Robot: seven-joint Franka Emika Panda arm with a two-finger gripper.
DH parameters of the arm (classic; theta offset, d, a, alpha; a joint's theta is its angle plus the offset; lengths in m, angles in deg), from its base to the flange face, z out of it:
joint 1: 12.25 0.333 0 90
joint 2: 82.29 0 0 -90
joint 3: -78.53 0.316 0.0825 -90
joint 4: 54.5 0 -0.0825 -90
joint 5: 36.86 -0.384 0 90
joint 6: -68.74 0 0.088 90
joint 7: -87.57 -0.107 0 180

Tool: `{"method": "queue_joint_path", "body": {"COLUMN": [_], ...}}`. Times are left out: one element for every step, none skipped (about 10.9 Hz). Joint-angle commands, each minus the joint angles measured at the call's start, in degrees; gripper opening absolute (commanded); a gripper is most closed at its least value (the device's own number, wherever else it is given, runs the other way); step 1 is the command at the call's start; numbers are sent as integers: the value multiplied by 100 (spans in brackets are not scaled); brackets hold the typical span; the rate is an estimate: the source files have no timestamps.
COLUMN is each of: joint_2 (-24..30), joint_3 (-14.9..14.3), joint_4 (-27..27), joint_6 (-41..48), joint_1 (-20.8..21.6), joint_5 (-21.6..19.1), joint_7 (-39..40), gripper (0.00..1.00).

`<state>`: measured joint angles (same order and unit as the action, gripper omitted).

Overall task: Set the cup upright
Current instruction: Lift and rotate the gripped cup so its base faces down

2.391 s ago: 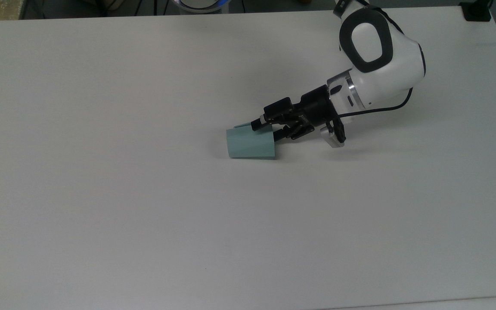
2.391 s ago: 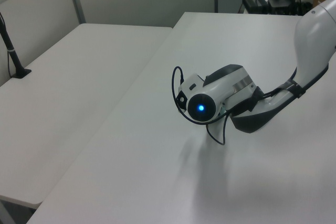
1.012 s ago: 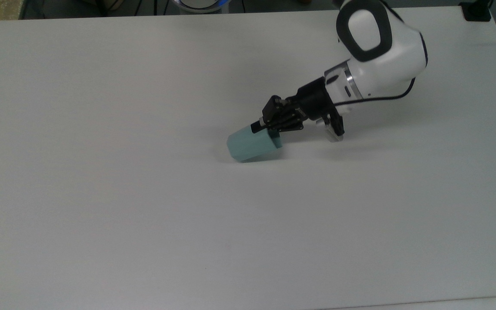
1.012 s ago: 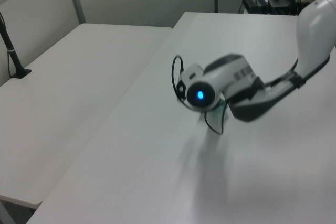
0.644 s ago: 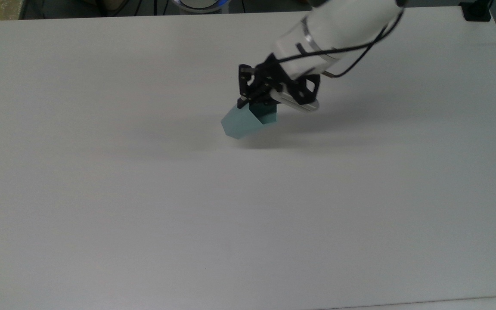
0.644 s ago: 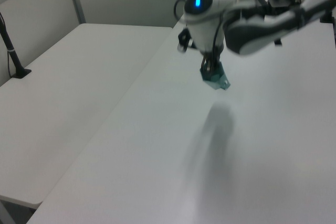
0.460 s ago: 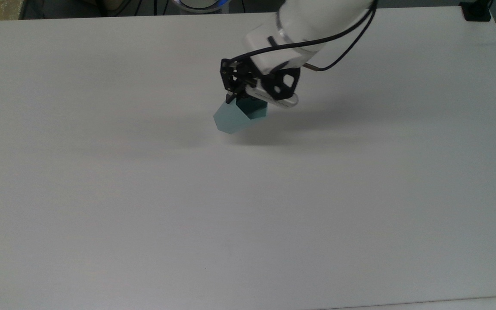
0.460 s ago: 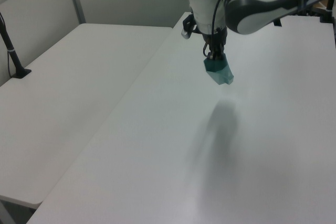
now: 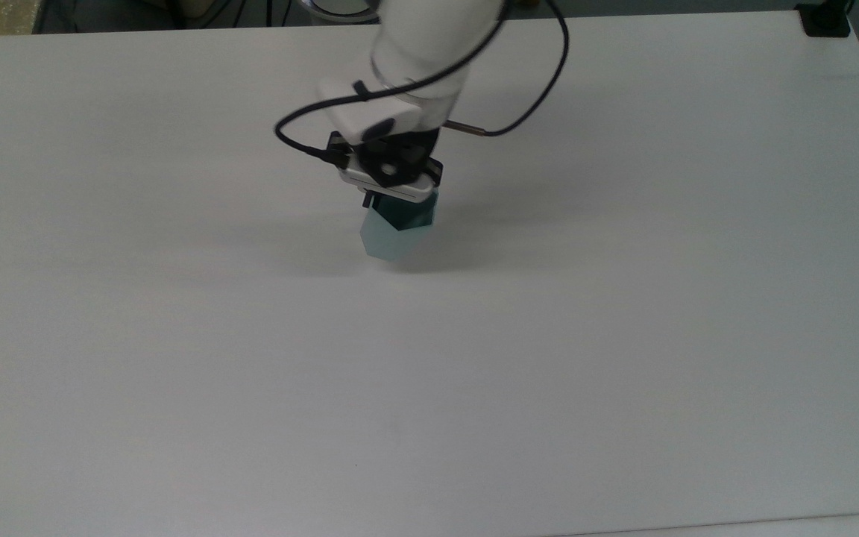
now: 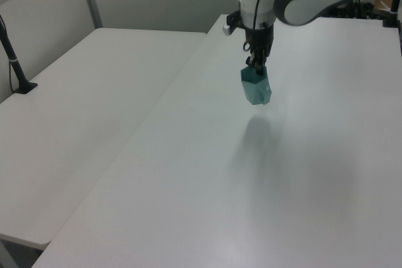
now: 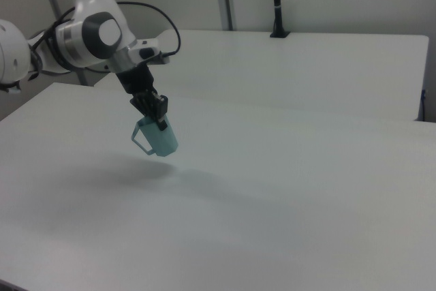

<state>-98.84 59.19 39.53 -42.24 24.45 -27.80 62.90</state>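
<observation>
The pale teal faceted cup (image 9: 394, 230) (image 10: 255, 88) (image 11: 158, 139) hangs in the air above the white table (image 9: 250, 358), rim up and base down, a little tilted. Its shadow lies on the table beneath it. My gripper (image 9: 392, 195) (image 10: 256, 67) (image 11: 159, 118) points down and is shut on the cup's rim. In the right view the cup's thin angular handle (image 11: 139, 141) sticks out toward the right view's left. From the top view the dark inside of the cup shows just under the gripper's body.
A second white table (image 10: 75, 111) (image 11: 306, 59) stands beside this one across a narrow gap. A black post (image 10: 14, 61) is clamped to it. The arm's black cable (image 9: 519, 89) loops above the table behind the gripper.
The arm lifted the cup off the table, where it lay on its side, and swung it toward the top view's left. The wrist turned until the gripper pointed down and the cup hung rim up.
</observation>
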Motion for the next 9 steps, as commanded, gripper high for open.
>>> {"method": "queue_joint_path", "body": {"joint_2": [1099,1214,1259,1233,1172,1119,1058,1040,1022], "joint_3": [88,88,88,88,88,88,88,88,96], "joint_4": [1072,1370,1747,1968,2040,2050,2102,2163,2225], "joint_6": [-389,-520,-974,-1405,-1696,-1969,-1998,-2007,-2007], "joint_1": [-373,-478,-584,-689,-864,-979,-989,-980,-980], "joint_5": [-746,-791,-853,-880,-1010,-1212,-1240,-1249,-1240], "joint_7": [629,778,788,788,788,797,919,946,955], "gripper": [0,0,0,0,0,0,0,0,0]}}
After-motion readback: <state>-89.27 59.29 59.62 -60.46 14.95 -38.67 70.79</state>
